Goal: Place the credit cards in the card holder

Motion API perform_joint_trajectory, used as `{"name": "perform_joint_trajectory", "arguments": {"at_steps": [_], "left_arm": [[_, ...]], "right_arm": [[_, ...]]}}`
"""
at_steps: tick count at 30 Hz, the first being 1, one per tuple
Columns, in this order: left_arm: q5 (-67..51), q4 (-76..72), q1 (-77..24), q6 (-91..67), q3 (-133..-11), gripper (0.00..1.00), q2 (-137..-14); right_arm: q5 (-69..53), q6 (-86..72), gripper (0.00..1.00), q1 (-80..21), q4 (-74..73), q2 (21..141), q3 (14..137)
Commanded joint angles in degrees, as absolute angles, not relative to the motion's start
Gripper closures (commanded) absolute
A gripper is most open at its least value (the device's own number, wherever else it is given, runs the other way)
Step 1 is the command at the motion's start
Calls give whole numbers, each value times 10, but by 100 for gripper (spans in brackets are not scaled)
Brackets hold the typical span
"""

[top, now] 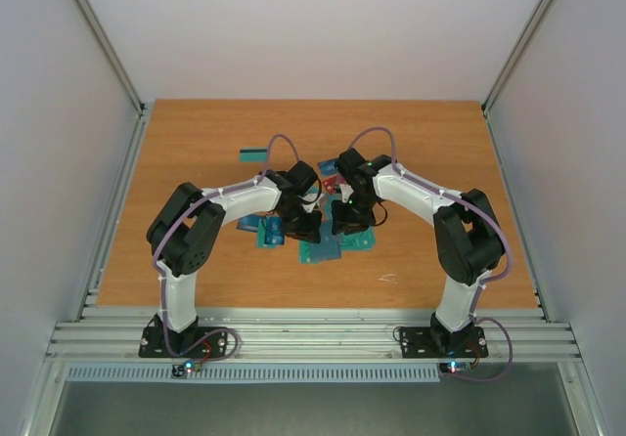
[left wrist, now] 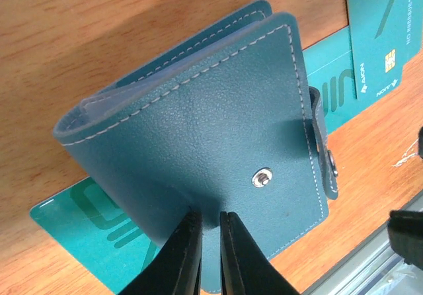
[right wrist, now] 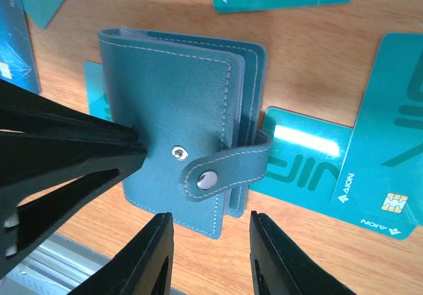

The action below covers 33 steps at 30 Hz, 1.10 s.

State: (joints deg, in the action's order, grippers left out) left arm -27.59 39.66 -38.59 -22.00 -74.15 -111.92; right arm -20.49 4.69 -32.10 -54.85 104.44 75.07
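Near the middle of the bench [top: 196,143] I see the card holder [left wrist: 198,143], folded shut, its strap [right wrist: 231,166] lying over the cover with the snap unfastened. My left gripper [left wrist: 210,217] presses on the holder's cover, jaws almost together. My right gripper [right wrist: 210,225] stands partly open, one corner of the holder between its fingers and untouched. Teal credit cards [right wrist: 304,163] lie flat under and around the holder.

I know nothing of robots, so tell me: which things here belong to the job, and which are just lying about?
Job: card holder, pressed by left gripper; credit cards scattered around it; right gripper, open near its strap.
Lying about: pale thread scrap on the table.
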Motion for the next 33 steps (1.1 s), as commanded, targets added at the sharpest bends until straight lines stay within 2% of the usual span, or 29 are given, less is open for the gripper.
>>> {"name": "perform_joint_trajectory", "arguments": {"at_steps": [1, 13, 17, 31, 33], "left_arm": [[-255, 395, -386, -208, -749, 90, -1141], [-270, 369, -384, -220, -736, 93, -1140], [-272, 362, -385, -221, -729, 94, -1139], [-271, 360, -383, -219, -727, 94, -1137], [-272, 359, -383, -219, -727, 95, -1138]], "right_arm": [[-204, 66, 65, -331, -563, 1048, 778], [-154, 61, 65, -367, -577, 1093, 806], [-141, 60, 68, -368, -579, 1104, 807], [-114, 60, 98, -368, -588, 1104, 815], [-116, 59, 99, -368, -587, 1098, 815]]}}
